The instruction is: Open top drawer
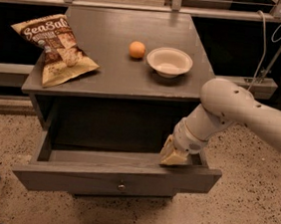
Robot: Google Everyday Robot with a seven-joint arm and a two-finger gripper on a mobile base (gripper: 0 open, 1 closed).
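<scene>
far up and left of the claw (173,155), a chip bag (54,47) lies on the grey tabletop (109,78). the top drawer (119,174) stands pulled out, its front just below the claw and its small round knob (121,186) lower left of it. a small orange ball (137,49) and a white bowl (169,62) sit well above the claw, the bowl nearer. the claw hangs at the drawer's right end, just behind the front; whether it is spread or pressed together i cannot tell. the white arm (231,108) rises up and right from it.
</scene>
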